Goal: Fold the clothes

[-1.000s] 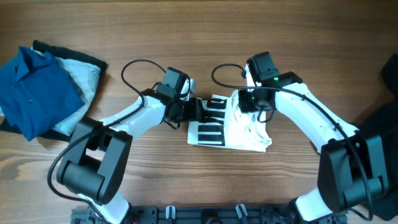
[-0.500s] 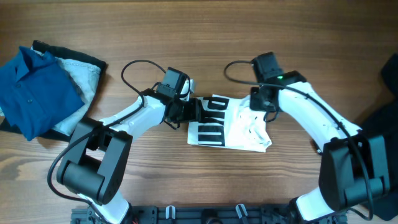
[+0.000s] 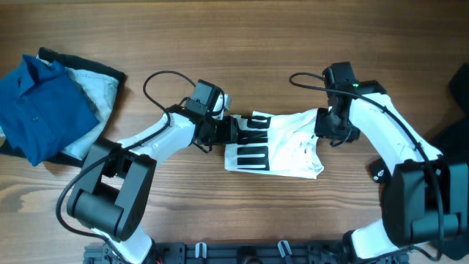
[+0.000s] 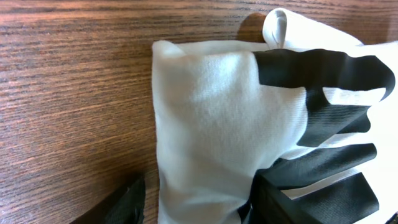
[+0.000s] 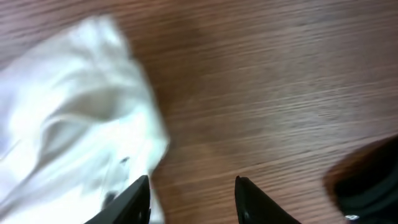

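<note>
White T-shirt (image 3: 286,147) half folded on tabletop (image 3: 293,44). Left claw (image 3: 234,130) part-open astride printed edge. Right claw (image 5: 193,196) open, empty. Risk: rumpled right side loose, may unfold or snag claw.

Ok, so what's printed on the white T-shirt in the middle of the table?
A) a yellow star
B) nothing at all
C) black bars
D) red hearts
C: the white T-shirt has black bars side by side on its left part, and the left wrist view shows them close up.
</note>
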Controlling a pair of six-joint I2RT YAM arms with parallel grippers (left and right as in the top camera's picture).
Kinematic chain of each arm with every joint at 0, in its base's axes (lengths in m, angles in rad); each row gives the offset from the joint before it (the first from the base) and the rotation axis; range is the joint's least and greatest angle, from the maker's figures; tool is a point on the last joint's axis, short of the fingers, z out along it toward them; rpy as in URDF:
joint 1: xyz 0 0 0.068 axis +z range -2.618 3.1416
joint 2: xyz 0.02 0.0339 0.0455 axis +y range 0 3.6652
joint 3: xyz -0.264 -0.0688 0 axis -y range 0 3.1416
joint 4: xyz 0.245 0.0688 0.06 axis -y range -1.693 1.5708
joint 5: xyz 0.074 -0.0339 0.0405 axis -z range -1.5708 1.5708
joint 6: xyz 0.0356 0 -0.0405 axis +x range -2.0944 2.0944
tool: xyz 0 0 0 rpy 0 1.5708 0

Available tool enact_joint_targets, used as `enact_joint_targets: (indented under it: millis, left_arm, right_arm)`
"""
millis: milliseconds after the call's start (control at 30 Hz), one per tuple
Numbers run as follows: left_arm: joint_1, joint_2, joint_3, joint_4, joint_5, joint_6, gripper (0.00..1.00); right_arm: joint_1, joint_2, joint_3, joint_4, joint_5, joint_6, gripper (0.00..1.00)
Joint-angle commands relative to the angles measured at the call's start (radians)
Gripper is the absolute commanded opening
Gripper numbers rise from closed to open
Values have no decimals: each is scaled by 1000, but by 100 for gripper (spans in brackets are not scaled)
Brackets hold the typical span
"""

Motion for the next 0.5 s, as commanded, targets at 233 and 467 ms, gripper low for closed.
enact_joint_targets:
  millis: [233,467]
  left_arm:
    - [1,17,-5,-3,-17,12,54]
    - [1,17,-5,-4,-17,12,54]
  right_arm:
    - [-1,-72,-49,-100,-304,-152,36]
    - [-17,-72,-162,67,77,127,4]
